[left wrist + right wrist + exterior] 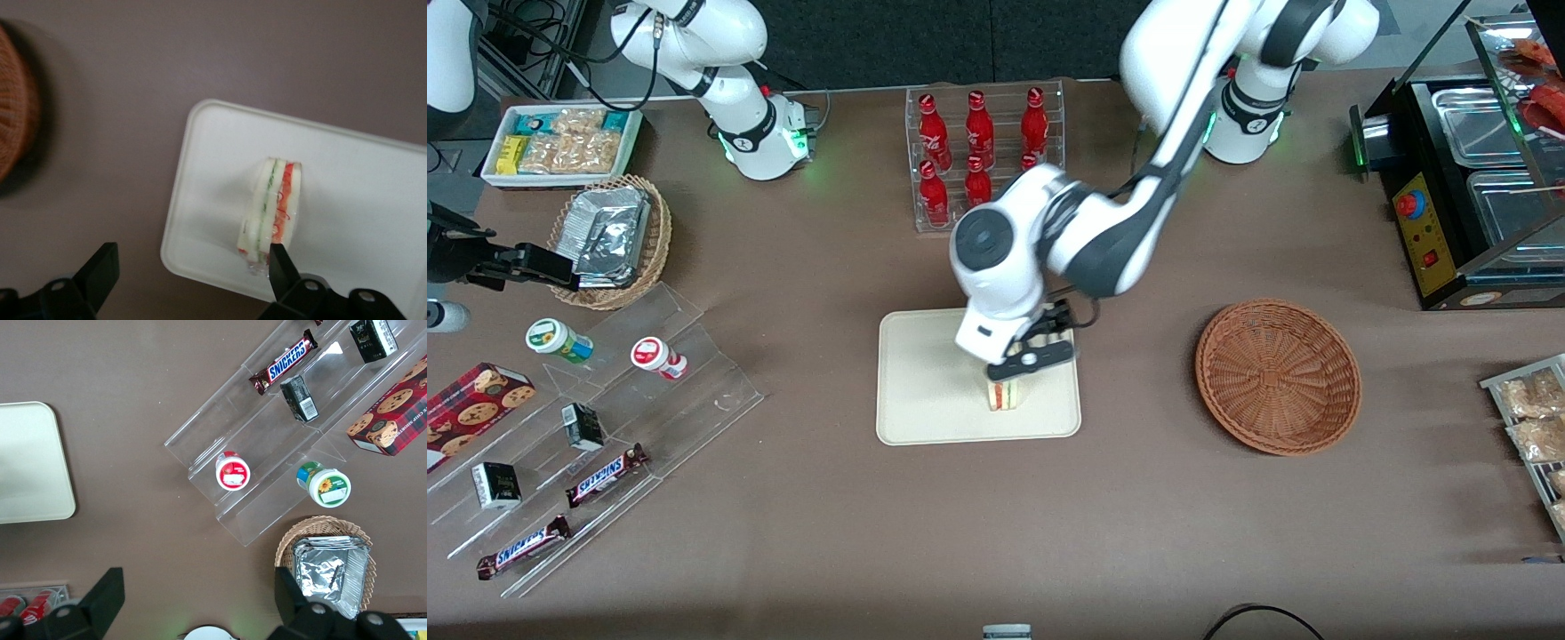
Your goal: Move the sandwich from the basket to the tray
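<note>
On the tray (925, 391) stands the sandwich (1004, 395), cut edge up, with the gripper (1032, 357) well above it, fingers (283, 267) spread wide and empty. Placement looks done; next, move away. The basket (1278, 375) sits empty beside the tray.

One sandwich (1005, 395), one tray (925, 391), one reddish wicker basket (1278, 376), one pincer (1032, 357) above tray. Six red bottles (978, 147), two Snickers bars (605, 475), two round tubs (559, 340).

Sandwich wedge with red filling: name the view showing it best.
Left wrist view: the triangular sandwich wedge sits unobstructed on the cream tray, layers visible. Front view: open tool partly hides it. Right wrist view: absent.
</note>
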`<state>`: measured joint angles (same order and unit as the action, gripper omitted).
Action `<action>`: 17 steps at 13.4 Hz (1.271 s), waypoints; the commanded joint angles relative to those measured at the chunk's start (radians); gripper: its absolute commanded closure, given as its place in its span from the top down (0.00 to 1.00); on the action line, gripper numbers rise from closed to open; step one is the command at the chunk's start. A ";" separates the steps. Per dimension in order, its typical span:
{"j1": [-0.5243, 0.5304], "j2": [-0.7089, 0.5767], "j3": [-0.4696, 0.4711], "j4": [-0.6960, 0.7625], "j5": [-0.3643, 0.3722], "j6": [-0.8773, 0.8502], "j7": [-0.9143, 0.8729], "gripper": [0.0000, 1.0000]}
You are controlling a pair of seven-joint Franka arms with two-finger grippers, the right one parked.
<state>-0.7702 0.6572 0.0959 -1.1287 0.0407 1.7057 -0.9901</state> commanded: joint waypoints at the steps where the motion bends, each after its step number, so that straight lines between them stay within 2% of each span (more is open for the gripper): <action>1: 0.070 -0.128 -0.004 -0.042 0.005 -0.055 -0.012 0.99; 4: 0.181 -0.237 -0.004 -0.045 -0.001 -0.159 0.051 0.99; 8: 0.337 -0.321 -0.004 -0.058 -0.018 -0.317 0.296 0.99; 13: 0.511 -0.502 -0.004 -0.227 -0.022 -0.340 0.591 0.99; 17: 0.606 -0.686 -0.001 -0.429 -0.022 -0.322 0.850 0.99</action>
<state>-0.1937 0.1027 0.1066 -1.4003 0.0287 1.3596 -0.2411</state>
